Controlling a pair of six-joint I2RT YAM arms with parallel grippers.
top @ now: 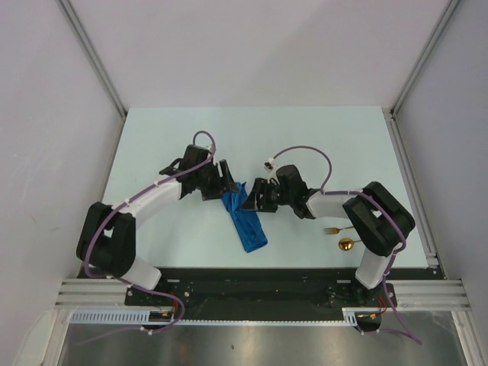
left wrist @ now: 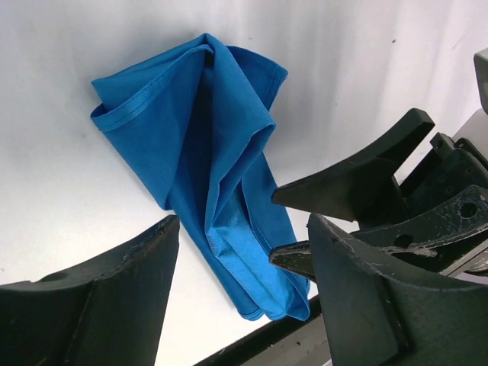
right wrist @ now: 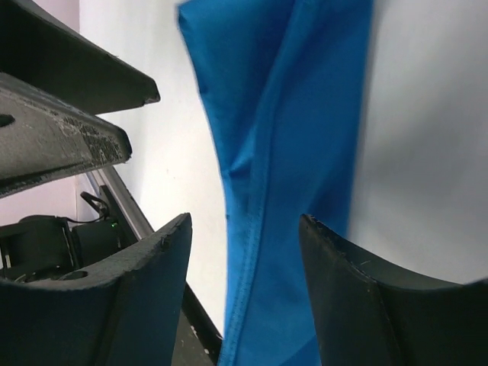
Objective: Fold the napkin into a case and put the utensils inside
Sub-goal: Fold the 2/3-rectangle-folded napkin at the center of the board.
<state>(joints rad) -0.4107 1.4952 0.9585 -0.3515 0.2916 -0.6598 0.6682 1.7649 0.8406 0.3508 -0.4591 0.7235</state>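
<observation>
- Left gripper [left wrist: 242, 229] fills the bottom of its own wrist view. Its jaws are spread wide and hold nothing, and blue cloth shows in the gap beyond them.
- Right gripper [right wrist: 245, 221] is also spread. The cloth runs between its fingers and below them, and neither pad appears to press on it.
- The napkin [top: 245, 217] lies on the table [top: 320, 133] as a narrow, rumpled diagonal strip. Its far end sits between the two grippers and its narrower end points toward the arm bases.
- Judgement: this is a re-grip between folds. The strip is loose and not yet a tidy pouch.
- To do this step well:
  - Pinch a hemmed edge rather than the bunched middle.
  - Take only the upper layer, so a pocket is left open.
  - Hold one end down with one gripper while the other carries the fold over.
  - Keep the two sets of fingers from meeting, since they are near each other.
- Only the top view shows the fork [top: 333, 229] and spoon [top: 348, 244]. They lie just beside the right arm's base, well apart from the napkin and untouched.
- Only the left wrist view shows the layering: several overlapping folds, a hemmed corner fanned out at the broad end, and the right gripper's fingers touching or nearly touching the narrow end.
- The right wrist view adds a stitched hem running down the strip. It is too close and too blurred to count the layers.
</observation>
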